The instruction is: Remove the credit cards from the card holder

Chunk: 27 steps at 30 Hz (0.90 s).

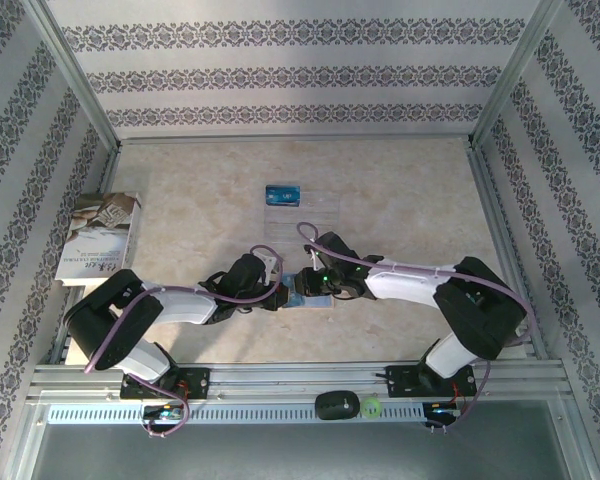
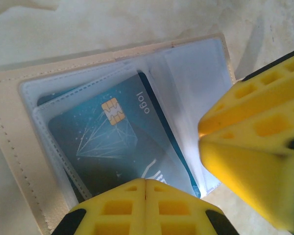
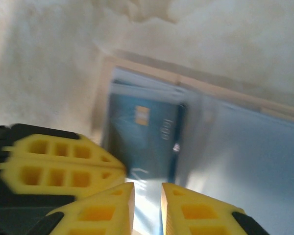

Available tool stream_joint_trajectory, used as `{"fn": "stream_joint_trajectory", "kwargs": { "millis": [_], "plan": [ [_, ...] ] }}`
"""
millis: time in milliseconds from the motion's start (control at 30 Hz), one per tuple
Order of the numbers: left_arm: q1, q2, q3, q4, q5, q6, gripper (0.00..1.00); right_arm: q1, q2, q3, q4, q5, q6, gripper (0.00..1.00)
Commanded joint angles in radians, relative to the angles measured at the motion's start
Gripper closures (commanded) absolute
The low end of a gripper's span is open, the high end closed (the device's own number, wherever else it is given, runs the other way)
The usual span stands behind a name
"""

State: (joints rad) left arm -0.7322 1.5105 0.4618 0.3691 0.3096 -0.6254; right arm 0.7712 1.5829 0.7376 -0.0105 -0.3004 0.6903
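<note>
With the left tool (image 2: 145,182) shut and pinning the card holder (image 2: 10,127) by its near edge, the right tool (image 3: 147,191), jaws a slit apart and holding nothing visible, should nip the blue credit card (image 2: 112,142) just ahead of its tips and slide it flat out of the clear sleeve (image 2: 41,115).

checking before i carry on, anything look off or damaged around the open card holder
Nothing stands out. The card holder lies open and flat on the table, a blue card sits inside its clear sleeve, and no tear or bend shows.
</note>
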Motion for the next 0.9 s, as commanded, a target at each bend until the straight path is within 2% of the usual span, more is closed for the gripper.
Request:
{"fn": "stream_joint_trajectory", "kwargs": {
  "millis": [0, 733, 767, 867],
  "plan": [
    [-0.013, -0.012, -0.022, -0.153, -0.058, 0.013, 1.0, -0.016, 0.008, 0.023, 0.006, -0.036, 0.017, 0.8],
    [-0.001, 0.027, -0.014, -0.133, -0.026, 0.01, 1.0, -0.04, 0.12, 0.044, 0.024, -0.116, 0.003, 0.81],
    [-0.001, 0.028, -0.015, -0.131, -0.024, 0.009, 1.0, -0.04, 0.124, 0.043, 0.024, -0.116, 0.005, 0.82],
    [-0.001, 0.032, -0.012, -0.131, -0.021, 0.009, 1.0, -0.038, 0.125, 0.038, 0.026, -0.103, 0.009, 0.94]
  ]
}}
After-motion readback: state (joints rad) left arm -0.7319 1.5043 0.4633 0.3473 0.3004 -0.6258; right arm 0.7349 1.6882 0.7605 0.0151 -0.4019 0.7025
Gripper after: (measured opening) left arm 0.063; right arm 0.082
